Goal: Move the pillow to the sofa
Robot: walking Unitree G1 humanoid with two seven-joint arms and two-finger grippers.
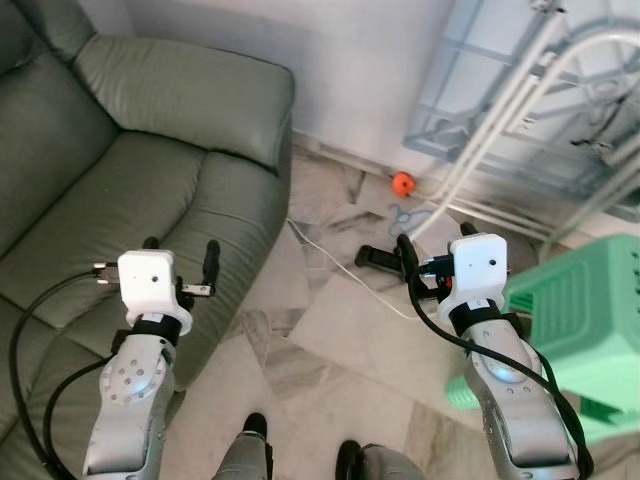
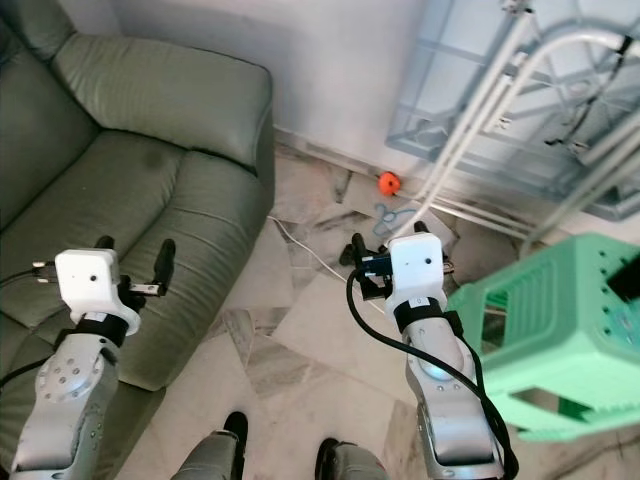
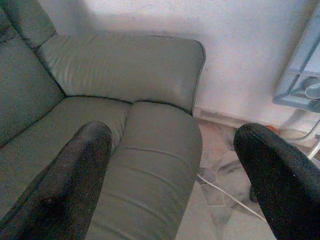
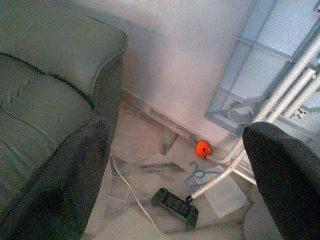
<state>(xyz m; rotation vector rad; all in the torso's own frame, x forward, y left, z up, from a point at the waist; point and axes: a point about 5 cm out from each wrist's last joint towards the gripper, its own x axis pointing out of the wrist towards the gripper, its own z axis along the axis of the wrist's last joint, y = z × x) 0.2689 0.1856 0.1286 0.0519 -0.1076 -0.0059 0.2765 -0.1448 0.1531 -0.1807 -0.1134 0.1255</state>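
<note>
The grey-green leather sofa (image 1: 120, 190) takes up the left side, its armrest (image 1: 190, 95) against the white wall. My left gripper (image 1: 181, 250) hovers open over the front edge of the sofa's seat cushion (image 3: 150, 150), nothing between its black fingers (image 3: 75, 175). My right gripper (image 1: 435, 245) is also open and holds nothing; it hangs over the marble floor to the right of the sofa. In the right wrist view its fingers (image 4: 285, 170) frame the sofa's side and the floor by the wall.
A mint-green plastic stool (image 1: 585, 320) stands close by my right arm. A metal rack with a blue crate (image 1: 520, 100) leans on the wall at the back right. An orange ball (image 1: 402, 182), a blue hanger (image 4: 197, 172), a black device (image 4: 175, 202) and a white cable (image 1: 330, 260) lie on the floor.
</note>
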